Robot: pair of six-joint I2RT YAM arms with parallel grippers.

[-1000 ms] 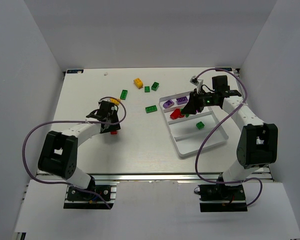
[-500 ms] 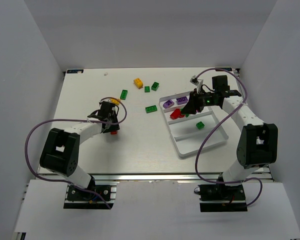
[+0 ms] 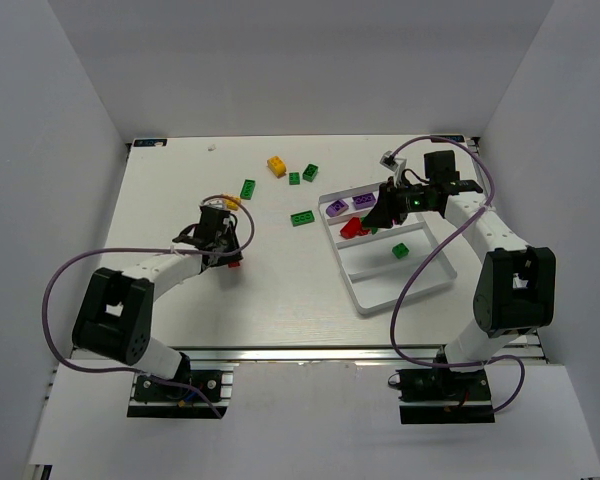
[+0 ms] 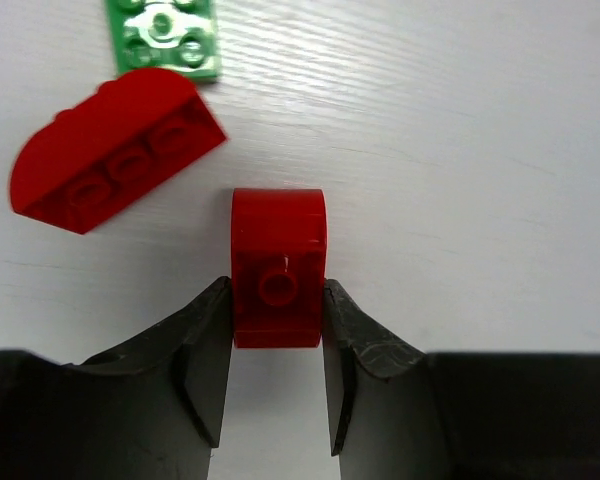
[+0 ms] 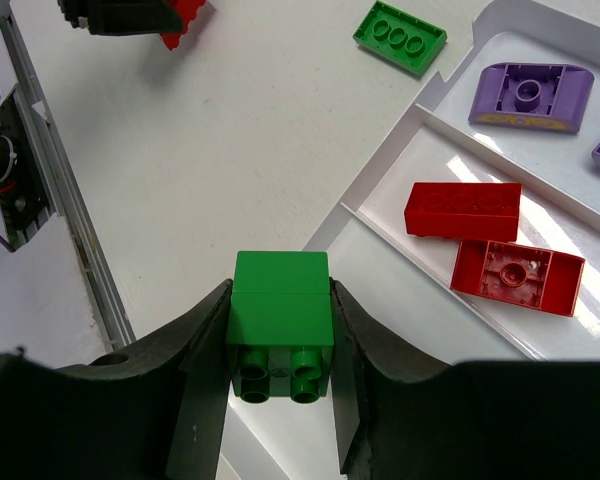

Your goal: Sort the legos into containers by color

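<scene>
My left gripper (image 4: 277, 290) is shut on a small red lego (image 4: 278, 262) low at the table; in the top view it (image 3: 227, 256) is left of centre. A longer red lego (image 4: 115, 150) and a green one (image 4: 163, 35) lie just beyond it. My right gripper (image 5: 280, 290) is shut on a green lego (image 5: 280, 320) and holds it above the far half of the white tray (image 5: 380, 178); in the top view it (image 3: 378, 218) hangs over the tray (image 3: 365, 308). The tray holds two purple legos (image 3: 337, 208), red ones (image 3: 352, 227) and a green one (image 3: 401, 250).
Loose on the table behind the arms are a yellow-orange lego (image 3: 276, 165), green ones (image 3: 310, 171) (image 3: 248, 188) and a flat green one (image 3: 302, 218). Another yellow one (image 3: 230, 202) lies by the left wrist. White walls close in the table.
The left arm's elbow has shifted a little while its gripper stays by the red lego. The right arm has not moved.
</scene>
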